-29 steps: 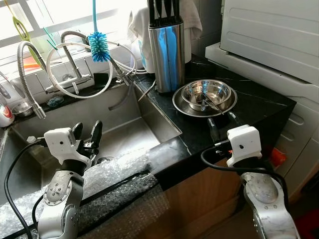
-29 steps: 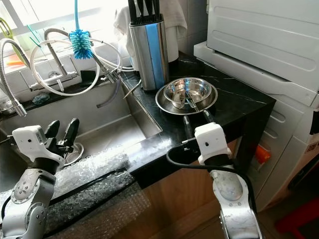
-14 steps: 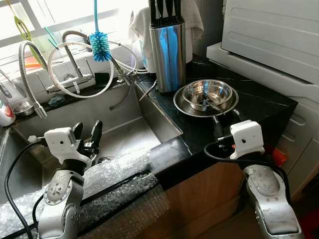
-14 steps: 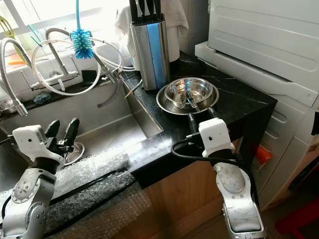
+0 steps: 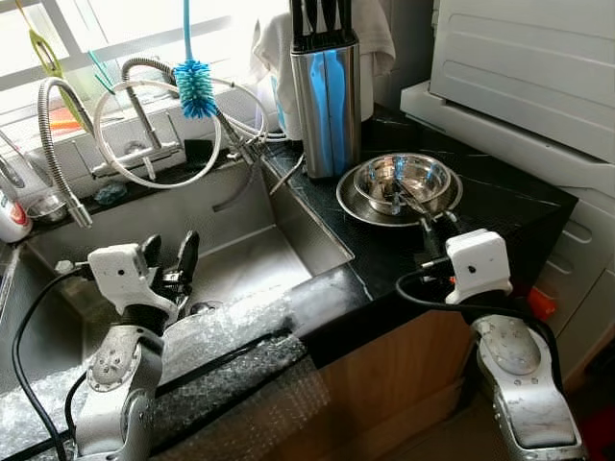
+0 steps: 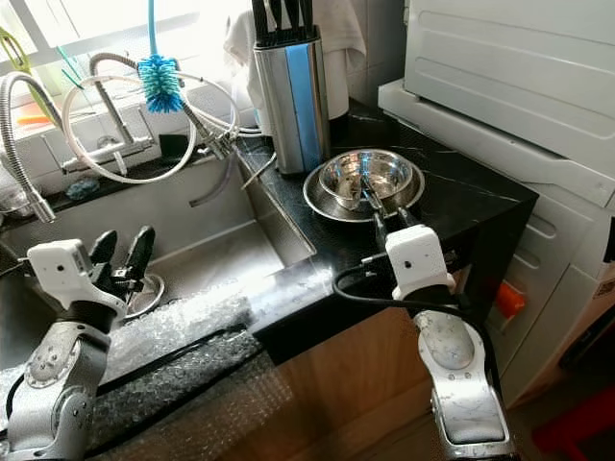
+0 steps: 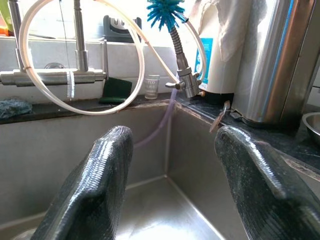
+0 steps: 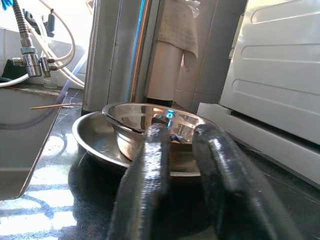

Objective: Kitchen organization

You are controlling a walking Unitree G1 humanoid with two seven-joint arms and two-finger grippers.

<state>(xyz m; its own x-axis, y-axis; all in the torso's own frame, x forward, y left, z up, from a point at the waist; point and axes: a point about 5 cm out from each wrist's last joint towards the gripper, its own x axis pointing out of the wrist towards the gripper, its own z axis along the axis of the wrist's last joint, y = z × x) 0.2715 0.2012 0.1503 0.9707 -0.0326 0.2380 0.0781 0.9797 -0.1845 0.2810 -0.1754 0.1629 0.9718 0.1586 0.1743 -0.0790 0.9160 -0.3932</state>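
Now, our right gripper [image 5: 431, 224] at bowl's [image 5: 403, 180] 6 o'clock rim, fingers nearly together, left gripper [image 5: 169, 257] spread over sink [image 5: 252, 252].

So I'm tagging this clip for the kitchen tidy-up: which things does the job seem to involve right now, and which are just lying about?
In play, judging by the reach:
- right end effector, fingers close together, at the plate's rim
- steel bowl
- steel plate under it

Lying about:
- knife block
- blue bottle brush
- bubble wrap
- left end effector, open over the sink
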